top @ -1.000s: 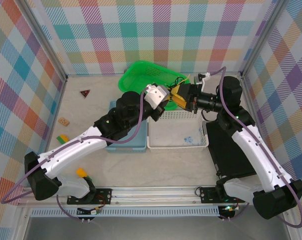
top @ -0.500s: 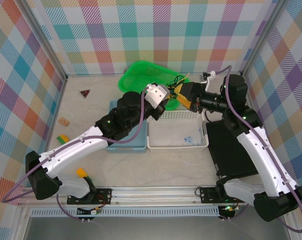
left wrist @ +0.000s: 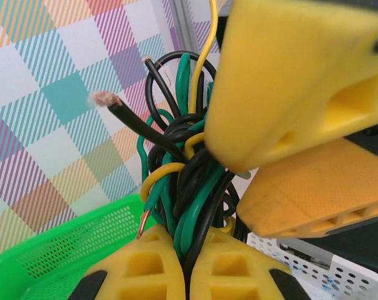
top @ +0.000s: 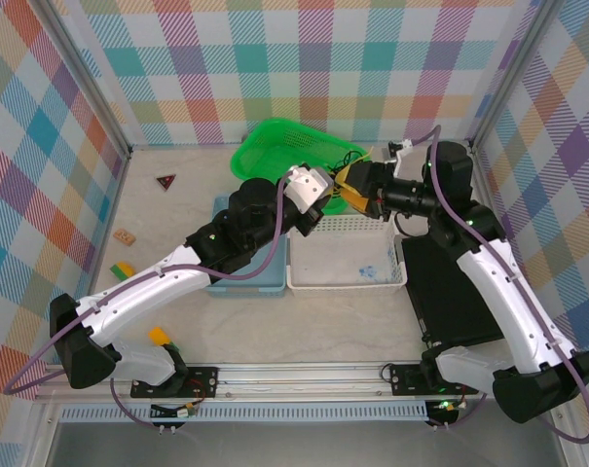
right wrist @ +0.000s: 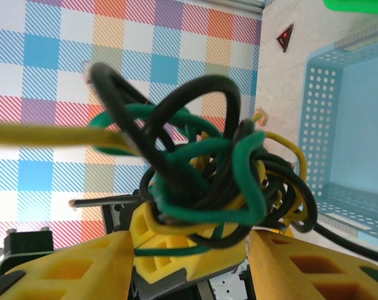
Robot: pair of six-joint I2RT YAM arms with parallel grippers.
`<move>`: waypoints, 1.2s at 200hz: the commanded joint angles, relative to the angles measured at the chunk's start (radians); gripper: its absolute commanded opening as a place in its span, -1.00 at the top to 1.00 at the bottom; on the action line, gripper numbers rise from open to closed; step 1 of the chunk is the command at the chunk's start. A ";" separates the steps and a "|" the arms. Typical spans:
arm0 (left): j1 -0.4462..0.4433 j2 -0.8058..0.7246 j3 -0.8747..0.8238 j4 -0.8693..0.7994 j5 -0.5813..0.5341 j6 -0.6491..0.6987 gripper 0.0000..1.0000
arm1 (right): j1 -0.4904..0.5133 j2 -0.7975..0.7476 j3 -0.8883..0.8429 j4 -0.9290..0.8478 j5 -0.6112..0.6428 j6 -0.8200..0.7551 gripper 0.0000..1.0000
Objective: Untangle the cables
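Note:
The cables (left wrist: 189, 162) are a tight knot of black, dark green and yellow wires with bare copper ends. My left gripper (left wrist: 187, 262) is shut on the knot's lower strands and holds it in the air above the back of the baskets. The knot (right wrist: 207, 169) hangs between the wide-apart fingers of my right gripper (right wrist: 189, 250), which is open; its yellow fingers (left wrist: 288, 94) press close against the right side of the knot. From above, the left gripper (top: 325, 199) and right gripper (top: 357, 190) meet nose to nose with the cables (top: 343, 180) between them.
A green basket (top: 275, 146) lies tilted at the back. A blue basket (top: 245, 277) and a white basket (top: 343, 268) sit side by side under the arms. A black pad (top: 450, 292) lies to the right. A red triangle (top: 165, 181) and small blocks (top: 126, 236) lie left.
My right gripper has edged a little to the left, closer around the knot, after drawing back briefly to the right. The left gripper has kept its hold and place.

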 commanded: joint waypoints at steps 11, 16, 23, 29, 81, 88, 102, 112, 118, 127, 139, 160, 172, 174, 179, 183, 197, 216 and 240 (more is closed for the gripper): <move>-0.012 0.011 0.019 0.007 0.035 0.022 1.00 | 0.009 0.011 0.037 0.032 -0.028 0.017 -0.03; -0.012 0.015 0.020 0.002 0.042 0.024 1.00 | 0.012 0.014 0.038 0.034 -0.029 0.017 -0.03; -0.012 0.018 0.023 -0.006 0.048 0.028 1.00 | 0.016 0.018 0.040 0.035 -0.030 0.014 -0.04; -0.012 0.022 0.024 -0.009 0.051 0.030 1.00 | 0.019 0.021 0.042 0.036 -0.032 0.010 -0.04; -0.012 0.025 0.031 0.001 0.021 0.013 1.00 | 0.019 -0.001 0.045 -0.023 0.021 -0.030 0.17; -0.013 0.022 0.030 0.001 0.014 0.013 1.00 | 0.019 -0.008 0.046 -0.043 0.037 -0.038 0.19; -0.013 0.017 0.029 0.003 0.002 0.011 1.00 | 0.020 -0.014 0.046 -0.071 0.048 -0.051 0.25; -0.012 0.015 0.029 0.003 -0.006 0.000 1.00 | 0.019 -0.014 0.045 -0.087 0.050 -0.054 0.33; -0.012 0.014 0.030 0.004 -0.014 -0.006 1.00 | 0.019 -0.013 0.043 -0.093 0.051 -0.053 0.38; -0.012 0.010 0.030 0.003 -0.023 -0.019 1.00 | 0.019 -0.015 0.039 -0.103 0.057 -0.054 0.46; -0.012 0.006 0.032 0.001 -0.034 -0.034 1.00 | 0.019 -0.020 0.036 -0.116 0.069 -0.057 0.54; -0.012 0.000 0.034 0.001 -0.040 -0.041 1.00 | 0.020 -0.035 0.027 -0.127 0.086 -0.063 0.59; -0.012 -0.003 0.035 0.000 -0.032 -0.041 1.00 | 0.019 -0.042 0.021 -0.130 0.092 -0.063 0.71; -0.012 -0.002 0.036 0.000 -0.029 -0.042 1.00 | 0.018 -0.043 0.020 -0.132 0.093 -0.062 0.74; -0.012 -0.004 0.037 0.000 -0.024 -0.045 1.00 | 0.017 -0.044 0.019 -0.137 0.097 -0.062 0.80; -0.012 -0.006 0.037 0.000 -0.021 -0.049 1.00 | 0.016 -0.047 0.018 -0.142 0.099 -0.062 0.84; -0.012 -0.008 0.037 0.000 -0.010 -0.059 1.00 | 0.015 -0.051 0.014 -0.157 0.109 -0.057 0.94; -0.012 -0.019 0.033 0.000 0.003 -0.070 1.00 | 0.008 -0.063 0.003 -0.177 0.125 -0.054 1.00; -0.012 -0.039 0.022 -0.003 0.039 -0.076 1.00 | -0.007 -0.080 -0.016 -0.187 0.139 -0.049 1.00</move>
